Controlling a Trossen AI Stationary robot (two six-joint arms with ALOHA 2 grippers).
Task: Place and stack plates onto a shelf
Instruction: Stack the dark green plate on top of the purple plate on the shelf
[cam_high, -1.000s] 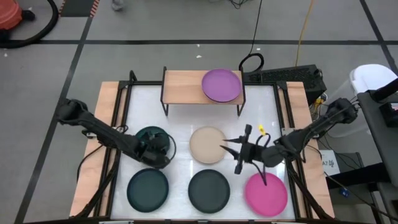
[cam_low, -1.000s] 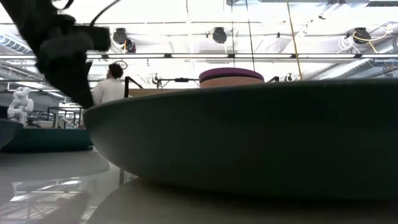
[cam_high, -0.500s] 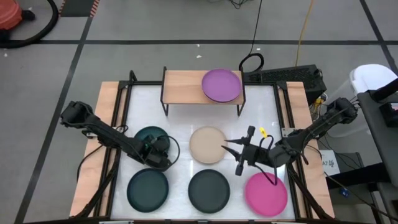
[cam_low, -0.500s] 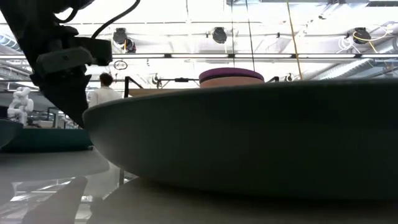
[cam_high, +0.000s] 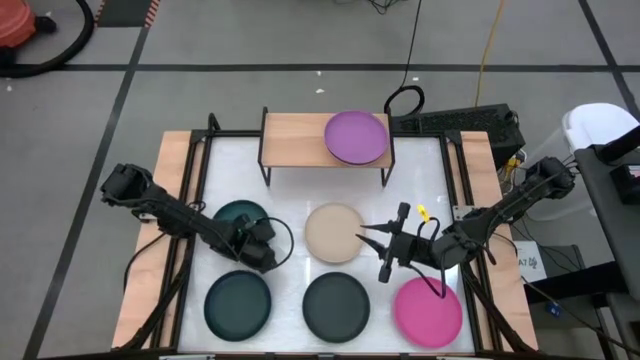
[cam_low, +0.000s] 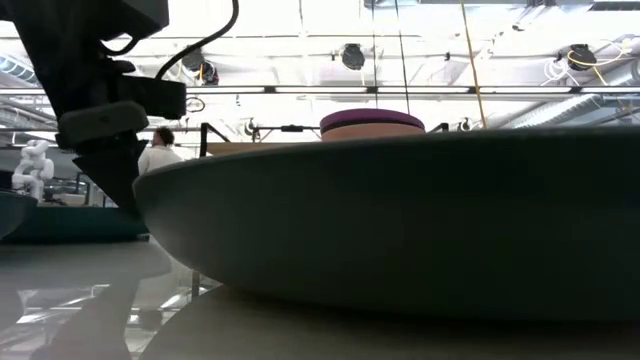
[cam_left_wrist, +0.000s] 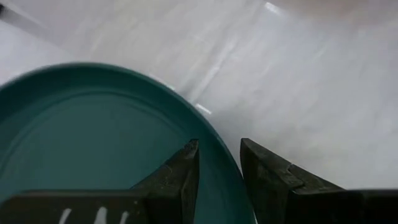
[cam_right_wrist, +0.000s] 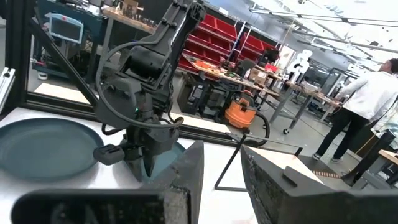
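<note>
The light-wood shelf (cam_high: 300, 140) stands at the far side of the table and bears a purple plate (cam_high: 356, 137). On the table lie a teal plate (cam_high: 232, 214), a beige plate (cam_high: 330, 232), a dark teal plate (cam_high: 238, 305), a dark grey plate (cam_high: 336, 306) and a magenta plate (cam_high: 428, 312). My left gripper (cam_high: 260, 248) is low over the teal plate's right near rim (cam_left_wrist: 214, 134). It is open by a narrow gap, with one finger over the plate's inside and one outside. My right gripper (cam_high: 362, 235) hovers right of the beige plate, narrowly open and holding nothing. My left gripper comes from above, slanting down, with its fingers (cam_left_wrist: 186, 171) on either side of the teal plate's rim (cam_left_wrist: 225, 163). I cannot tell whether they touch it. The plate lies flat on the table.
The shelf's left half (cam_high: 290, 138) is bare wood. Black frame rails (cam_high: 200, 180) run along both table sides. In the low view the dark grey plate (cam_low: 400, 220) fills the foreground. A person (cam_low: 158, 152) stands in the room behind the table.
My left gripper has come down toward the teal plate's rim and shifted a little toward the table's right edge. The plates have stayed where they were.
</note>
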